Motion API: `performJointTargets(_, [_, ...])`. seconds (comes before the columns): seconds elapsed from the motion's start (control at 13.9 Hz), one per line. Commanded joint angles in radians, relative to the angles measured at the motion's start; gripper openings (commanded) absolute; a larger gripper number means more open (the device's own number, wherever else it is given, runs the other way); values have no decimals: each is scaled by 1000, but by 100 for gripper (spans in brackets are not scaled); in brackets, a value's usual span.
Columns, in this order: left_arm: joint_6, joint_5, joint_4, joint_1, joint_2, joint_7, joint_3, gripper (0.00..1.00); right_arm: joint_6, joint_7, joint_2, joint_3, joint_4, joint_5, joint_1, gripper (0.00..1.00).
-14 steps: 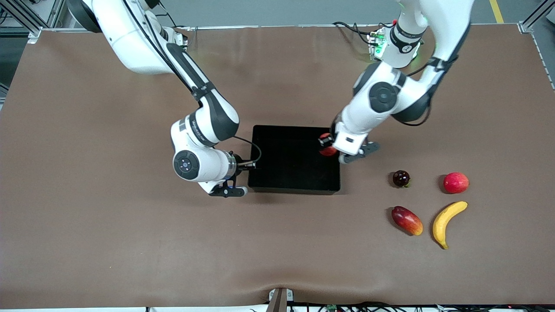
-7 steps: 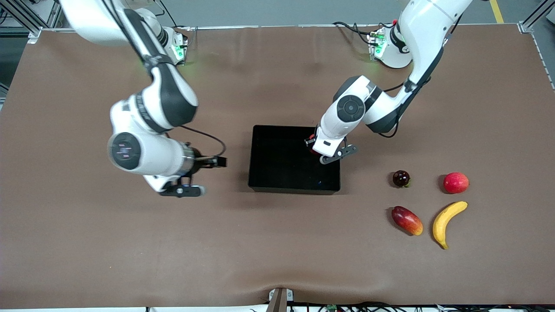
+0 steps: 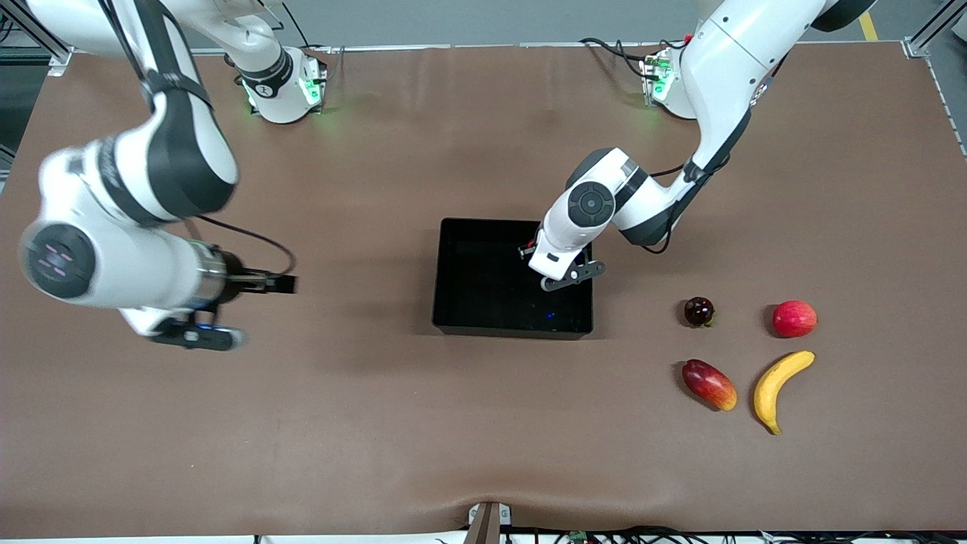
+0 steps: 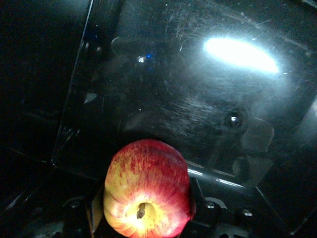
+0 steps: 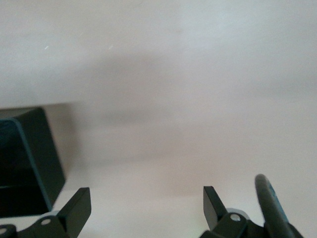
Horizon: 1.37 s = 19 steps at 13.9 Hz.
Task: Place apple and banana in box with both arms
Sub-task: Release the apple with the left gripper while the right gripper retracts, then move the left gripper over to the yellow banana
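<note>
My left gripper [image 3: 539, 261] is over the black box [image 3: 483, 317], near the wall at the left arm's end. In the left wrist view the left gripper [image 4: 147, 215] is shut on the apple [image 4: 147, 188], red with yellow streaks, stem dimple facing the camera, above the glossy box floor [image 4: 198, 99]. The hand hides the apple in the front view. The banana [image 3: 782, 389] lies on the table toward the left arm's end, nearer the front camera than the box. My right gripper [image 3: 195, 335] is open and empty over bare table toward the right arm's end; its open gripper [image 5: 146, 208] shows in the right wrist view.
Near the banana lie a pinkish-red round fruit [image 3: 795, 318], an oblong red-and-yellow fruit [image 3: 709, 384] and a small dark round fruit [image 3: 699, 310]. A corner of the box [image 5: 29, 163] shows in the right wrist view. The brown table [image 3: 468, 438] stretches wide around the box.
My right arm has swung away from the box toward its own end of the table. My left gripper has moved with the apple farther in over the box.
</note>
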Motion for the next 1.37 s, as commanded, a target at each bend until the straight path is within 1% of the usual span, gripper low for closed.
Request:
performJointTargets(0.0, [-6,27,14,-5,9,-24,4,41,-35,4,-82,9,-23,-56,-21,100])
performJointTargets(0.07, [-16,27,14,-5,7,-25,4,99,-38,4,-107,7,-35,-60,-34,100])
performJointTargets(0.14, [-37,39,17,-5,1,-24,4,100,-31,0,-127,9,-53,-60,-66,100])
performJointTargets(0.22, [-71,60,23,0,-6,-24,4,100,-33,-44,-143,14,-60,-54,-109,100])
performJointTargets(0.29, [-118,79,41,8,-26,-22,3,100,-30,-116,-168,11,-73,-54,-123,100])
performJointTargets(0.36, [-187,85,64,15,-52,-18,1,100,-33,-181,-191,11,-86,-53,-150,100])
performJointTargets(0.43, [-257,86,103,12,-78,-13,1,100,-40,-195,-222,11,-110,-51,-167,100])
performJointTargets(0.58, [-363,85,198,15,-118,-10,-5,100,3,-197,-307,9,-205,-54,-186,100])
performJointTargets(0.79, [-546,83,377,21,-128,41,0,100,138,-198,-470,9,-413,-56,-190,100])
performJointTargets(0.86, [-593,85,416,49,-131,102,0,100,147,-198,-493,11,-440,-57,-189,100])
performJointTargets(1.01, [-631,85,421,138,-167,311,1,100,126,-222,-496,11,-428,-57,-192,100])
performJointTargets(1.15, [-641,86,416,274,-174,582,1,100,88,-255,-487,12,-370,-47,-190,100])
performJointTargets(1.3, [-634,89,417,411,-154,837,1,100,88,-259,-481,11,-351,-47,-192,100])
